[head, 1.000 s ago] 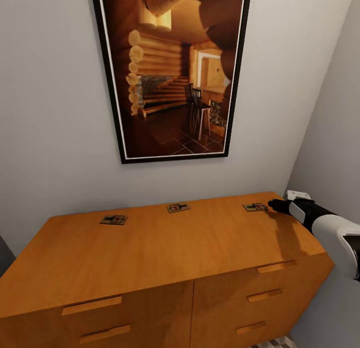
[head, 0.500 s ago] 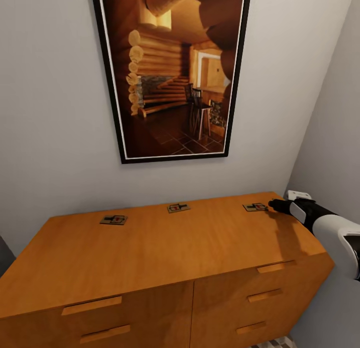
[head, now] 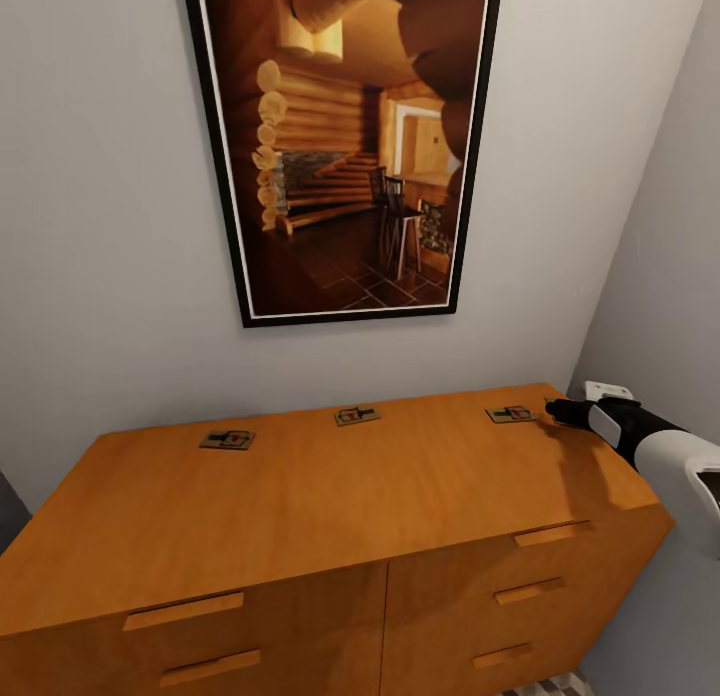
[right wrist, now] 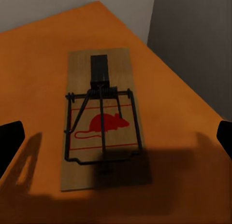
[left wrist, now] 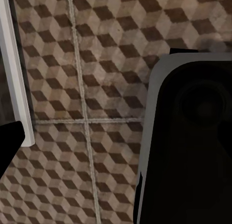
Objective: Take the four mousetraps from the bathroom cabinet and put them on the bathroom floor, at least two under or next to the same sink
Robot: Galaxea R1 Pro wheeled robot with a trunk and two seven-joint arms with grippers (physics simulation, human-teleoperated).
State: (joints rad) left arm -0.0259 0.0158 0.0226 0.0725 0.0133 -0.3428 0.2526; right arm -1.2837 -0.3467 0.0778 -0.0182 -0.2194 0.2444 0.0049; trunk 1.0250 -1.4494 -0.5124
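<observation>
Three mousetraps lie in a row near the back of the orange-brown cabinet [head: 330, 496] top: a left mousetrap [head: 228, 439], a middle mousetrap [head: 357, 414] and a right mousetrap [head: 511, 413]. My right gripper [head: 553, 410] hovers just right of the right mousetrap, low over the cabinet's back right corner. In the right wrist view that mousetrap [right wrist: 102, 120] lies flat ahead, with its red mouse print and black wire; the gripper [right wrist: 117, 142] is open, its fingertips [right wrist: 9, 147] spread wide and empty. The left wrist view looks down on the cube-patterned bathroom floor [left wrist: 96, 64], with one dark fingertip [left wrist: 8, 144] at the edge.
A large framed picture [head: 345, 146] hangs on the wall above the cabinet. A grey side wall [head: 660, 276] stands close on the right of the cabinet. In the left wrist view a dark robot part [left wrist: 188, 147] covers the floor beside a white strip [left wrist: 14, 64].
My right gripper has drawn back slightly to the right, away from the right mousetrap. The mousetraps have not moved.
</observation>
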